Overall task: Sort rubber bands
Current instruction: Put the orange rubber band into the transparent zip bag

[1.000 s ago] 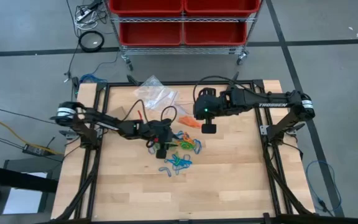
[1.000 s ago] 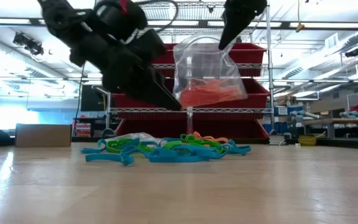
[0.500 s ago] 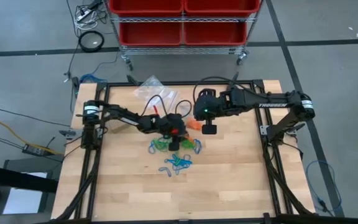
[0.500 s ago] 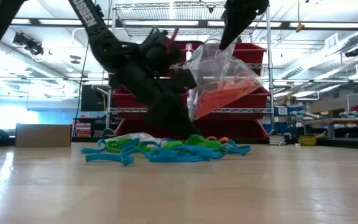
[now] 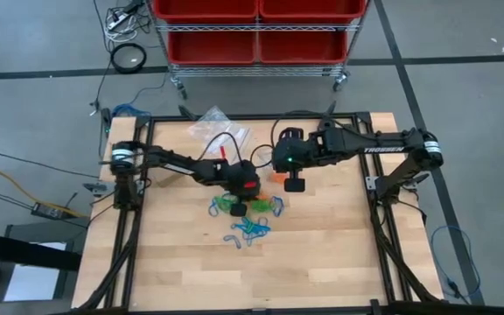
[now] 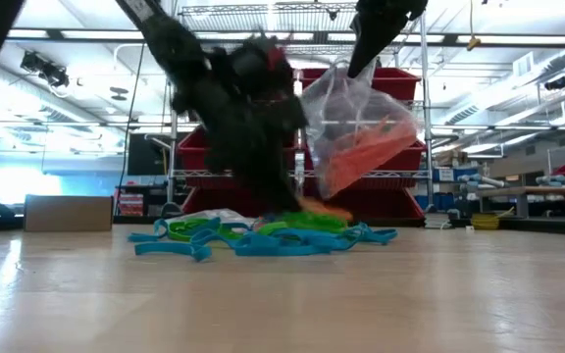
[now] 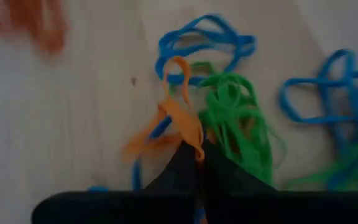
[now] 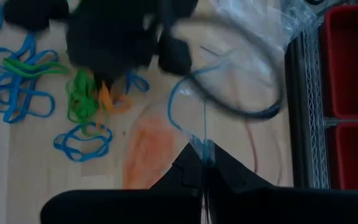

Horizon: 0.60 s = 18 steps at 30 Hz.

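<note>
A heap of blue, green and orange rubber bands (image 5: 250,219) (image 6: 263,235) lies on the wooden table's middle. My left gripper (image 5: 237,207) (image 7: 199,155) reaches down into the heap, shut on an orange band (image 7: 182,115). My right gripper (image 5: 294,185) (image 6: 361,64) hangs above the heap's far right side. It is shut on a clear plastic bag (image 6: 361,127) with orange bands inside. My left gripper pinches one end of the orange band (image 7: 196,146) between its two fingertips, slanting down from the table's left. The band's other end (image 7: 178,65) lies on the table among blue and green bands. My right gripper pinches the clear bag's top edge (image 8: 202,148) between its two fingers from above. The bag hangs below the fingers, tilted, clear of the table.
Further clear bags (image 5: 217,127) lie at the table's far left. A wire rack with red bins (image 5: 256,31) stands beyond the far edge. A black cable (image 8: 253,106) loops off my left arm near the hanging bag. Bare wood lies along the near edge (image 5: 252,280).
My left gripper has gone toward the table's right and down into the heap, tipping further down, and has shut on an orange band. The hanging bag's lower end has swung toward the table's right and now hangs tilted.
</note>
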Motion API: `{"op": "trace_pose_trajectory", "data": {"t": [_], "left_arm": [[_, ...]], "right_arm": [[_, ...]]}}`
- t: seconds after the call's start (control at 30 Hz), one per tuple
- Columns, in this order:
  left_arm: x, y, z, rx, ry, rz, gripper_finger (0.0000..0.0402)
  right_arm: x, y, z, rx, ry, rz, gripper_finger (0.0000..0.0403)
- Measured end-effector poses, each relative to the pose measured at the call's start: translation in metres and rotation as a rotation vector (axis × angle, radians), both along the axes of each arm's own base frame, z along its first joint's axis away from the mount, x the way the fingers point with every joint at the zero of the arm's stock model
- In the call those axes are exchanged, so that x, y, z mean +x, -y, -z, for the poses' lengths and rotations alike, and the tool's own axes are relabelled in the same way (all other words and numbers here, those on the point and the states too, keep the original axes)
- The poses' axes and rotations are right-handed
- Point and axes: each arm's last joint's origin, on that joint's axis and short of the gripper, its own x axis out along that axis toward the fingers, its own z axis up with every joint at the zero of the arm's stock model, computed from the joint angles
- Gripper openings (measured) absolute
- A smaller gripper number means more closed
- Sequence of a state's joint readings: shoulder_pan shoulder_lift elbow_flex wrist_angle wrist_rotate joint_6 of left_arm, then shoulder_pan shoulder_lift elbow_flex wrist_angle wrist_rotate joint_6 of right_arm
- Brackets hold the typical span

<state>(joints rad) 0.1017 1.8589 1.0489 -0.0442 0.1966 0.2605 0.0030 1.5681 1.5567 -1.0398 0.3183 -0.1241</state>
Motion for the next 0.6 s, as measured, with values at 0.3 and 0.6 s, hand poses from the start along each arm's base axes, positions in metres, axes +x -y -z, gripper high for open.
{"op": "trace_pose_trajectory", "data": {"t": [0.3,0.6], "left_arm": [[-0.032,0.034,-0.082,0.026,0.128,0.083,0.0008],[-0.062,0.057,-0.07,0.039,-0.096,0.062,0.0015]], "right_arm": [[0.003,-0.006,0.027,0.038,-0.016,-0.017,0.0],[0.005,-0.014,0.034,0.046,0.004,-0.029,0.0]]}}
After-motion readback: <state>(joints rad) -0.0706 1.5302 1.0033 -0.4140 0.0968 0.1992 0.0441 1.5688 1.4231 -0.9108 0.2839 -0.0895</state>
